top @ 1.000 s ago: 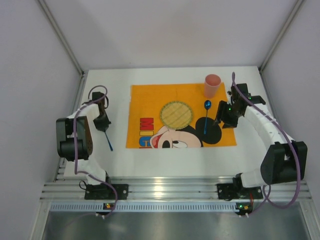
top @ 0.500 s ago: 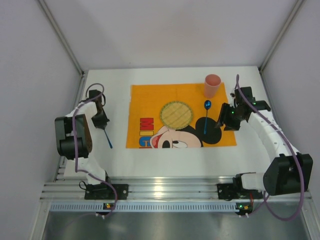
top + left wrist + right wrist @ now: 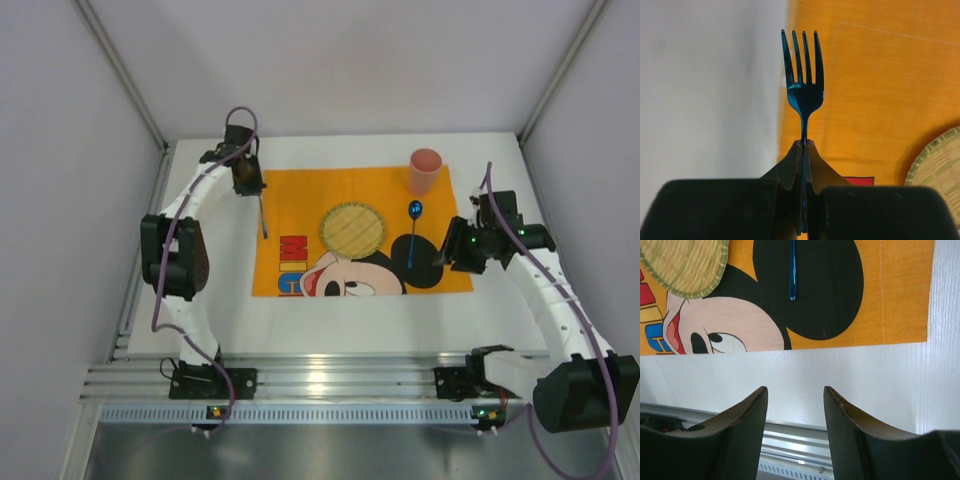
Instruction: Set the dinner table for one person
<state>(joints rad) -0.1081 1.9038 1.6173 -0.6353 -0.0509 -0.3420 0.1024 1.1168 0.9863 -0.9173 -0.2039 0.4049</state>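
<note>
My left gripper (image 3: 246, 186) is shut on a blue fork (image 3: 263, 216) and holds it over the far left edge of the orange Mickey Mouse placemat (image 3: 300, 200). In the left wrist view the fork (image 3: 803, 75) sticks out from the shut fingertips (image 3: 812, 157), tines forward. A woven round plate (image 3: 352, 228) lies in the middle of the placemat, a blue spoon (image 3: 412, 232) to its right, a pink cup (image 3: 424, 171) at the far right corner. My right gripper (image 3: 447, 255) is open and empty by the placemat's right edge. The white dinner table (image 3: 350, 330) lies under everything.
White walls close the table on the left, right and back. An aluminium rail (image 3: 330, 385) with the arm bases runs along the near edge. In the right wrist view the spoon handle (image 3: 792, 270) and the plate's rim (image 3: 685, 270) show ahead.
My left arm has swung from the table's left side up and right to the placemat's far left edge, carrying the fork. My right gripper has drawn back a little toward the near right.
</note>
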